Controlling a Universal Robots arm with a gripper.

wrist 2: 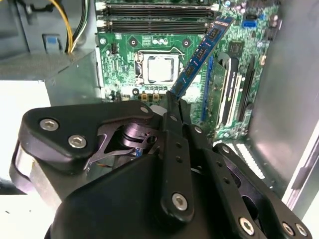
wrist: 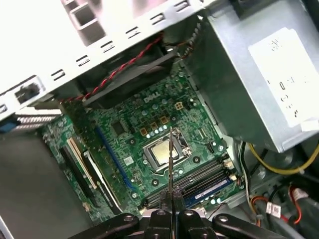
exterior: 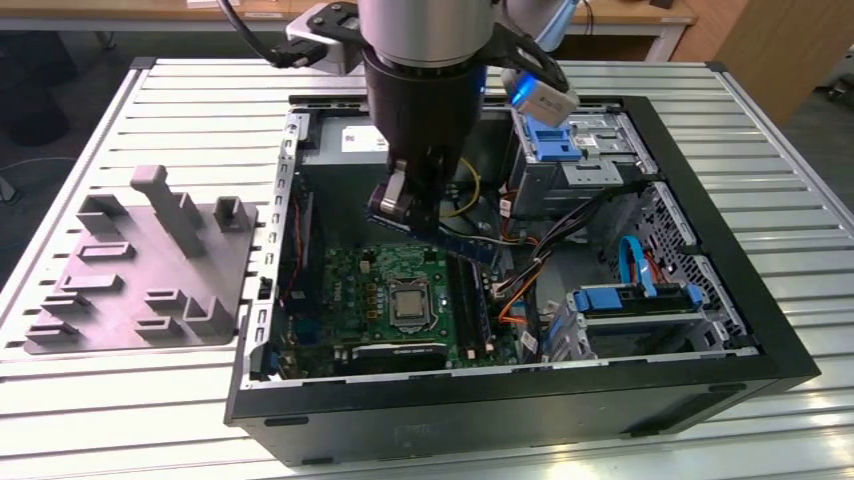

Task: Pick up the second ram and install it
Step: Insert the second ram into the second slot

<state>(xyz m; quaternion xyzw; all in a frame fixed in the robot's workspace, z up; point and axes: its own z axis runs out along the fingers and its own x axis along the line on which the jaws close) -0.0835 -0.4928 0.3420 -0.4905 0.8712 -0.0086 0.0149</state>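
Note:
My gripper (exterior: 400,212) hangs inside the open computer case (exterior: 534,400), shut near the middle of the second ram (exterior: 447,240). It is a thin blue strip with dark chips, held tilted in the air above the green motherboard (exterior: 374,290). In the second wrist view the ram (wrist 2: 202,55) slants out from my gripper (wrist 2: 174,102) over the board, beside the silver socket (wrist 2: 160,68). In the first wrist view the ram (wrist: 170,159) shows edge-on, rising from my gripper (wrist: 171,199) above the memory slots (wrist: 197,179), where another blue strip (wrist: 214,189) sits.
The grey power-supply box (wrist: 249,74) fills the case's far corner. Blue drive brackets (exterior: 547,140) and coloured cables (exterior: 521,270) crowd the exterior view's right side. A grey fixture plate (exterior: 134,270) lies on the slatted table (exterior: 747,90) to the case's left.

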